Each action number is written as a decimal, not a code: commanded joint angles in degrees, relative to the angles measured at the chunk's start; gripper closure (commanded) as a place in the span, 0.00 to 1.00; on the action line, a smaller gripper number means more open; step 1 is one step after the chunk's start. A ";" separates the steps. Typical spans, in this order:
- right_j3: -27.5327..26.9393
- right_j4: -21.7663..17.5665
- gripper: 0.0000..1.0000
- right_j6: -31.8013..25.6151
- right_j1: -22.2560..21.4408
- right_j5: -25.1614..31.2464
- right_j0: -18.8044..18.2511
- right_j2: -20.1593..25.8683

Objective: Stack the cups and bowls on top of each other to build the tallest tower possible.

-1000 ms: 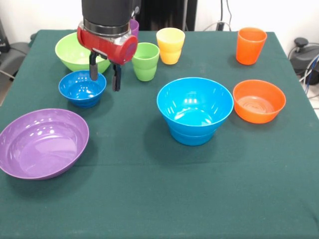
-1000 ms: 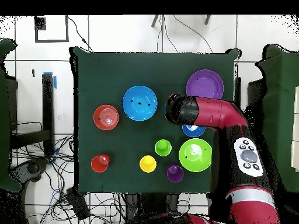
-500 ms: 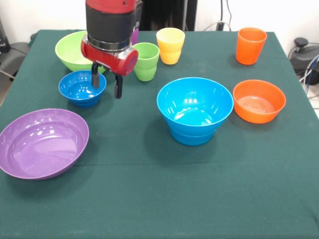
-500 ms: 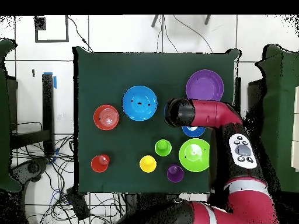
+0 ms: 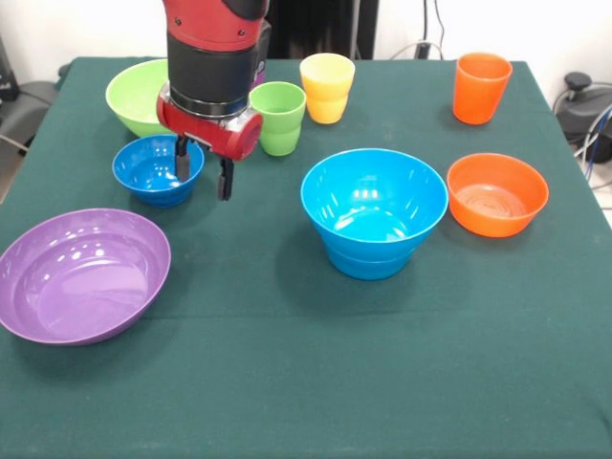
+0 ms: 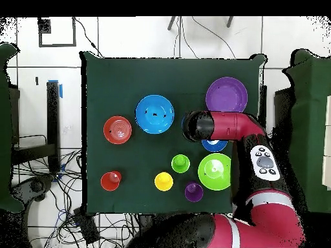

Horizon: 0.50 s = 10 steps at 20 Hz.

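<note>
My gripper is open and hangs low over the right rim of the small dark blue bowl. One finger is inside the bowl and the other outside it. Behind it stand the lime green bowl, the green cup and the yellow cup. A large purple bowl lies at the front left. A light blue bowl sits mid-table, with the small orange bowl and the orange cup to its right. The purple cup shows clearly only from overhead.
The green-clothed table has its widest bare stretch along the front edge. From overhead, my arm crosses above the dark blue bowl and hides most of it. Cables lie on the floor beside the table.
The gripper has come down and slightly forward at the dark blue bowl's rim, staying open. No cup or bowl has moved.
</note>
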 commanded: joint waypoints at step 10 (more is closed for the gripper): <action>-4.30 -7.30 0.00 -11.01 3.17 8.43 1.26 0.66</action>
